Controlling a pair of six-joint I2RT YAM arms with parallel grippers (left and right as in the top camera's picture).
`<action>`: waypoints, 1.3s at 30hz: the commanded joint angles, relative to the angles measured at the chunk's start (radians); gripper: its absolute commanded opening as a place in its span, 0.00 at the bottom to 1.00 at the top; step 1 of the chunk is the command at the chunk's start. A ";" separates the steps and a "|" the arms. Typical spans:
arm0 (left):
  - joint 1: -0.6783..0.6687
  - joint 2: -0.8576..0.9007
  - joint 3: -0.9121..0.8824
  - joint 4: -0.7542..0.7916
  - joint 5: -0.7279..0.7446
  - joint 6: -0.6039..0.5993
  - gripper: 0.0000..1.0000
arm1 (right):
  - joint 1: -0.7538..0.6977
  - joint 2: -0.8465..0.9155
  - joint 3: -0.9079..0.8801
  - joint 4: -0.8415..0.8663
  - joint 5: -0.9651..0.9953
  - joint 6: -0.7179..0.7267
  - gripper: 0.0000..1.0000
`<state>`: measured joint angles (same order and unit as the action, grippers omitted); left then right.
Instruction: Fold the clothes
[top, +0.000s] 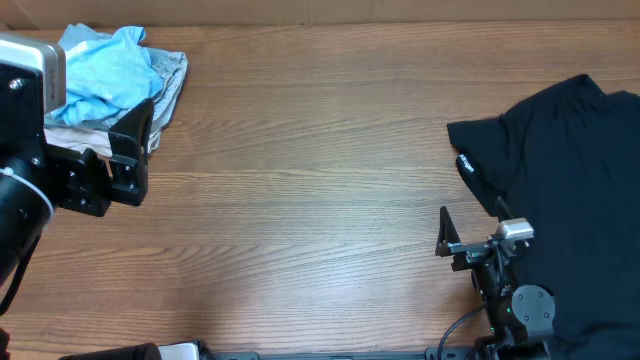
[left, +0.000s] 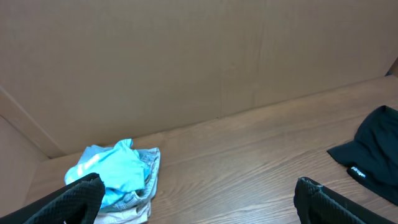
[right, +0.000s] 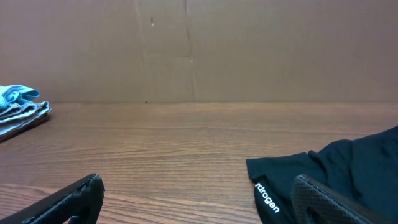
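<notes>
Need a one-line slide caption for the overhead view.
Left gripper and right gripper open, empty, above the table; sky-blue T-shirt crumpled at far left, black T-shirt at right.

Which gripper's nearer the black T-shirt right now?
Right. The right gripper is just beside the black T-shirt, at its sleeve edge; the left gripper is far off to the left, high above the table.

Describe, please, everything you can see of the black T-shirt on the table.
The black T-shirt lies on the wooden table at its right side, running past the picture's right edge. It looks like soft, matte fabric, spread mostly flat with gentle creases. One short sleeve points toward the table's middle, with small white lettering by its hem. The open right pincer hovers near that sleeve, holding nothing.
</notes>
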<state>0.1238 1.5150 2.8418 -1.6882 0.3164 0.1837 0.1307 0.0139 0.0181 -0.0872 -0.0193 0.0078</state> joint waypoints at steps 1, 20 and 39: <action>-0.006 0.007 -0.001 -0.001 -0.013 0.011 1.00 | -0.005 -0.011 -0.010 0.007 -0.001 0.011 1.00; -0.006 -0.622 -1.336 1.040 -0.095 0.003 1.00 | -0.005 -0.011 -0.010 0.007 -0.002 0.011 1.00; -0.023 -1.471 -2.487 1.635 -0.095 -0.072 1.00 | -0.005 -0.011 -0.010 0.007 -0.001 0.011 1.00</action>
<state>0.0978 0.1249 0.4492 -0.0612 0.1699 0.1337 0.1307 0.0139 0.0181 -0.0879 -0.0200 0.0086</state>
